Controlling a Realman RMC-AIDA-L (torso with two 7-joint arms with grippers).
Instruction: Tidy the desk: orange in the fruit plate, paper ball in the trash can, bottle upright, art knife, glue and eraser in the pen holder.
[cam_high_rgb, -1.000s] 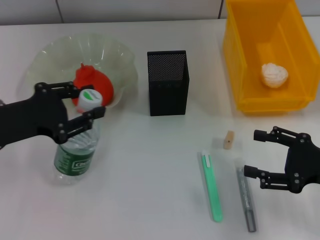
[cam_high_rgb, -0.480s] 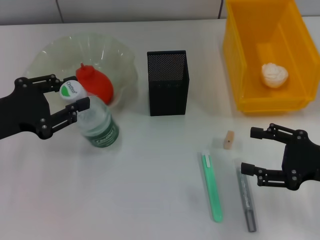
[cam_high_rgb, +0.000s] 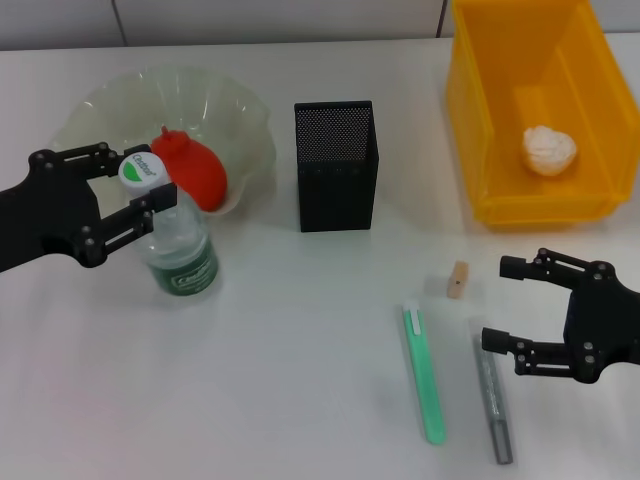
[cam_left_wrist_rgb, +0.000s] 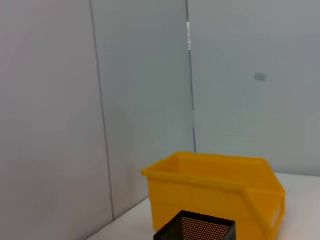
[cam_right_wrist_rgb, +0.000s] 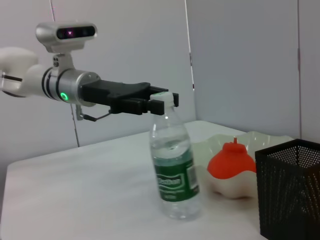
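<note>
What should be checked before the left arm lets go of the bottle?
1. Bottle standing: ok, near upright in the right wrist view, base on the table.
2. Left claw at the cap: ok, closed around the neck.
3. Orange in the plate: ok.
4. Paper ball in the bin: ok.
5. Knife, glue and eraser in the holder: not ok, all lie on the table.
6. Right claw: ok, open and empty near the glue.
</note>
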